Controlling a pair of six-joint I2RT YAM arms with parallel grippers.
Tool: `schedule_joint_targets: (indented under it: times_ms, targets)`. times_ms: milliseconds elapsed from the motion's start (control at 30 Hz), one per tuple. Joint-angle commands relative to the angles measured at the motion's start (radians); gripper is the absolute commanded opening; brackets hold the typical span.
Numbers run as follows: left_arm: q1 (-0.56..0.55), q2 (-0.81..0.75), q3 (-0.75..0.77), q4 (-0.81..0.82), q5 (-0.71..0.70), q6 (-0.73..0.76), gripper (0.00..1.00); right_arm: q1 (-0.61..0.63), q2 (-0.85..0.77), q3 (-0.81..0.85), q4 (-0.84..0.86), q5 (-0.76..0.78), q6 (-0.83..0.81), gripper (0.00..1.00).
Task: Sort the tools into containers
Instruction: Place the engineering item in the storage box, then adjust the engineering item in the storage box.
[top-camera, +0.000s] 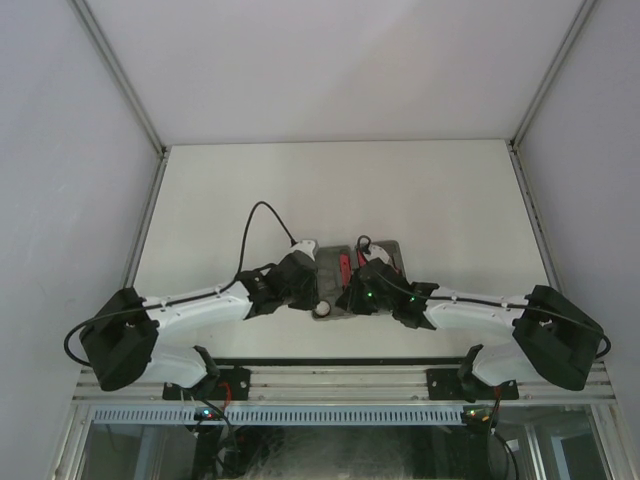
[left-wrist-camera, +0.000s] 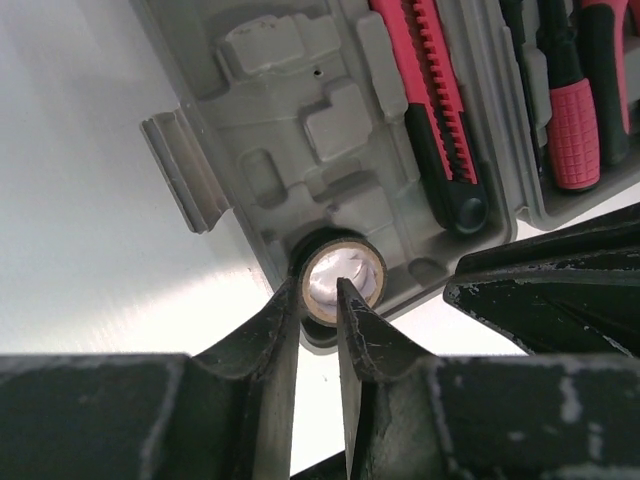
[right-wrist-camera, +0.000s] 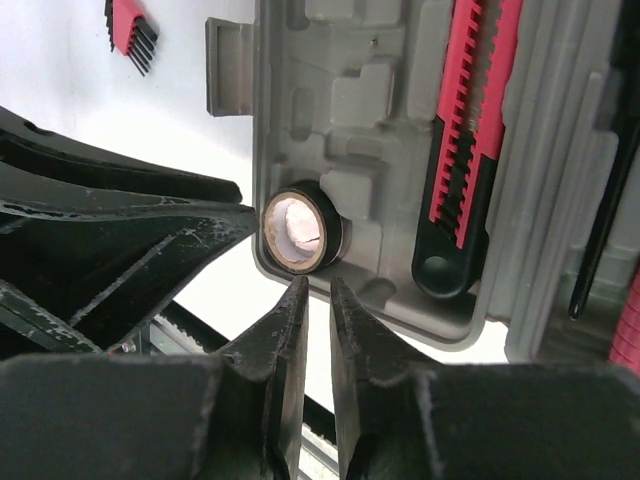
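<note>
Toward the near middle of the worktop (top-camera: 250, 200): two grey moulded trays, side by side, joined along one long edge. Left tray (left-wrist-camera: 270, 120): utility knife (left-wrist-camera: 435, 110) seated in a long recess, black end nearest the arms, long axis along the tray's length. Tape roll (left-wrist-camera: 362, 268) flat in the near corner recess, hole facing up. Right tray (left-wrist-camera: 560, 205): red-handled screwdriver (left-wrist-camera: 575, 130), handle parallel to the knife. Off the left tray's outer side, well apart on the worktop: hex key set (right-wrist-camera: 130, 30) in a red holder.

Both arms folded low, forearms converging over the trays' near edge.

Left pincer (left-wrist-camera: 318, 290): narrow, one fingertip at the roll's outer rim, the other across its hole. Grip or mere contact: cannot tell.

Right pincer (right-wrist-camera: 318, 285): narrow, nothing between the fingers, tips just short of the tray edge below the roll.
</note>
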Motion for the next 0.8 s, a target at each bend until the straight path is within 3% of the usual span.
schedule_joint_targets:
  times_ms: [0, 767]
  targets:
    - [0.005, 0.031, 0.011, 0.037, 0.03, 0.019, 0.24, -0.018, 0.031, 0.041, 0.083, -0.039, 0.017, 0.13]
    - [0.005, 0.086, 0.035, 0.003, 0.018, 0.019, 0.17, -0.035, 0.107, 0.045, 0.138, -0.102, 0.029, 0.09]
